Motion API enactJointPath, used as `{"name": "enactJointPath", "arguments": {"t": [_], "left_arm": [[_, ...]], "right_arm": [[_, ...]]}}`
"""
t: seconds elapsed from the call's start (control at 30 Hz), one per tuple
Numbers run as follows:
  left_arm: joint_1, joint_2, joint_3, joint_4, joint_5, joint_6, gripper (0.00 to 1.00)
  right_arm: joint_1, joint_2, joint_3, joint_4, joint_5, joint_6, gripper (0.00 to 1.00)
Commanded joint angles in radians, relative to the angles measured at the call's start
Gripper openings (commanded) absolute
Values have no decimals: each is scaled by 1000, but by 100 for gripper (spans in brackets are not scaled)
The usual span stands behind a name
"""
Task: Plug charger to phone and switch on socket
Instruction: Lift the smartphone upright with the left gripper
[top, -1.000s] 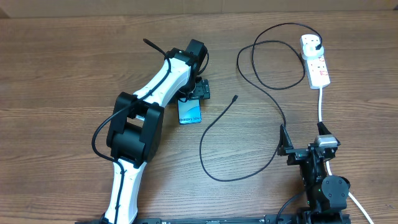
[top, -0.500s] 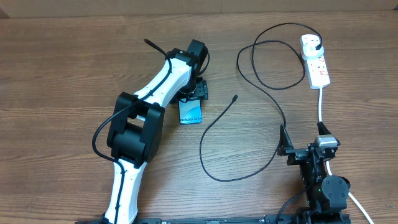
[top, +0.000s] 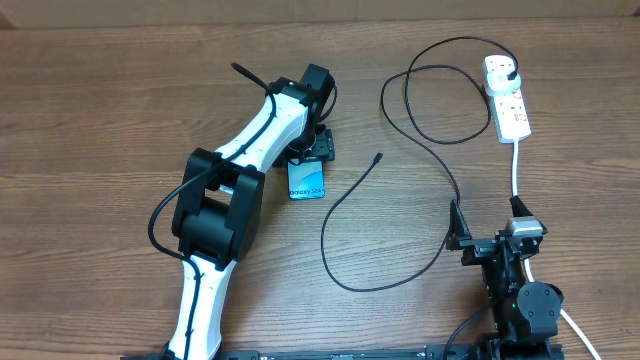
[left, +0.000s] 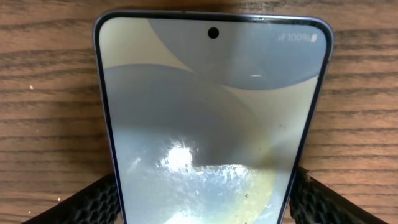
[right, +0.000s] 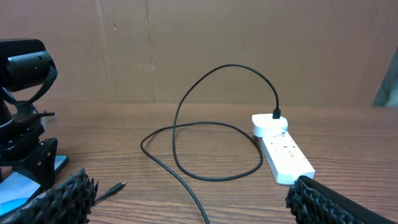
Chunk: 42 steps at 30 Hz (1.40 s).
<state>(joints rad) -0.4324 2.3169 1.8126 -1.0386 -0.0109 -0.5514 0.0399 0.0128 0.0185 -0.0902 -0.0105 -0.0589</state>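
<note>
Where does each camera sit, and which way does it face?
Overhead: above the table, looking down on left arm and right arm.
Left wrist: on the left gripper, looking down at the phone; its fingertips flank it.
Right wrist: low, facing across the table toward the socket; fingertips at bottom corners.
Shared: overhead also shows the phone and socket.

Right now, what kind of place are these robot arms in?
Probably a robot test bench in a lab or workshop: a wooden table, a plain brown board behind it, and a socket strip laid out with a phone.
</note>
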Motion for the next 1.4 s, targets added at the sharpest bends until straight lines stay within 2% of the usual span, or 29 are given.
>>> {"name": "enactJointPath", "arguments": {"t": [0.0,0.17,0.67,0.93,1.37], "left_arm": [[-15,132,-83,-26,11,-13,78],[-15,132,-83,-25,11,-12,72],[-11,105,-43,-66,16,-13,71],[-5,103,16,-110,87,-14,68],[8,102,65,-167,70,-13,67]], "right_arm": [[4,-10,-10,6,10,3,100],[4,-10,-10,6,10,3,100],[4,-10,-10,6,10,3,100],[4,-10,-10,6,10,3,100],[4,-10,-10,6,10,3,100]]}}
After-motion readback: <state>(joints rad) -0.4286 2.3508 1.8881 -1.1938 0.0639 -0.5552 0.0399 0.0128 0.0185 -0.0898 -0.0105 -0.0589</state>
